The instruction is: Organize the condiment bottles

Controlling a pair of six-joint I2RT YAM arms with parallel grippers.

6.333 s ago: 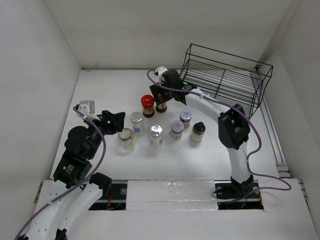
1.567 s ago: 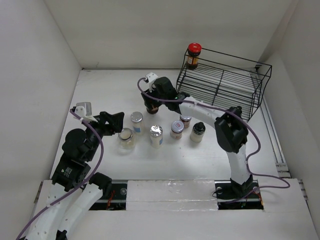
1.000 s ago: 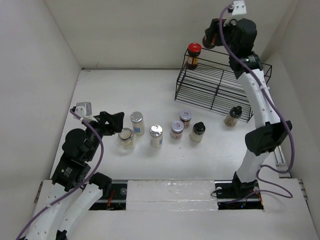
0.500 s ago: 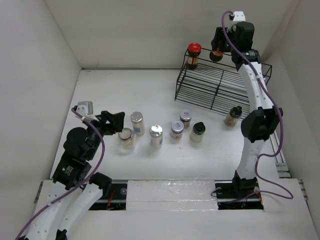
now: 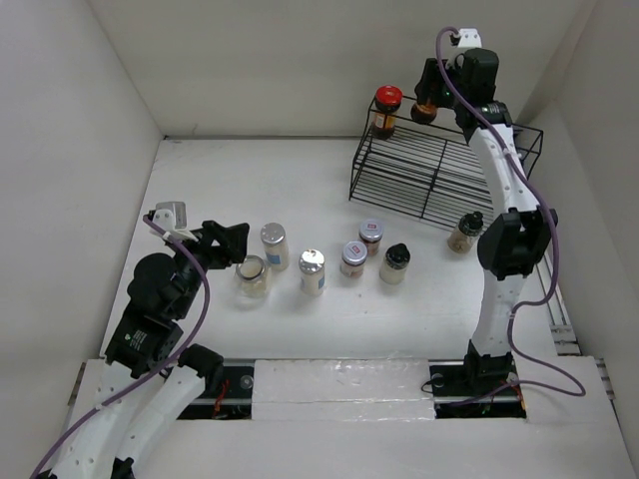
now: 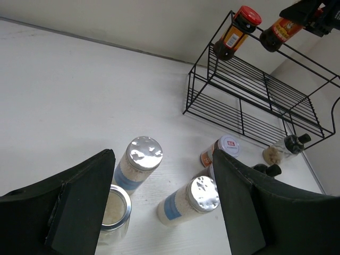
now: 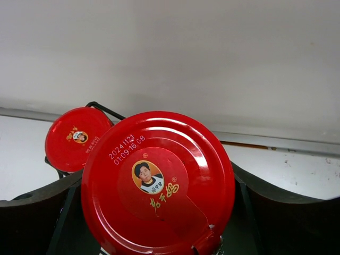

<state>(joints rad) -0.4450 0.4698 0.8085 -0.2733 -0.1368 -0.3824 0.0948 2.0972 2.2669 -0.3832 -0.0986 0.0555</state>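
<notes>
My right gripper [image 5: 429, 98] is shut on a dark jar with a red lid [image 7: 158, 183] and holds it at the top shelf of the black wire rack [image 5: 439, 175], just right of a second red-lidded dark jar [image 5: 387, 108] standing there. That jar's lid also shows in the right wrist view [image 7: 77, 139]. My left gripper [image 5: 226, 242] is open and empty above two silver-lidded jars [image 6: 139, 159] [image 6: 190, 201] and a short pale jar [image 5: 252, 274]. A labelled-lid jar [image 5: 370, 236], a second labelled-lid jar [image 5: 352, 257] and a black-lidded jar [image 5: 395, 263] stand mid-table.
Another black-lidded jar [image 5: 464, 232] stands on the table in front of the rack's right half. White walls close in the table on three sides. The rack's lower shelf [image 6: 249, 114] holds nothing.
My right gripper carried the second red-lidded jar from the table up to the rack top and, in the last half second, shifted it slightly left toward the first. The left arm has not moved.
</notes>
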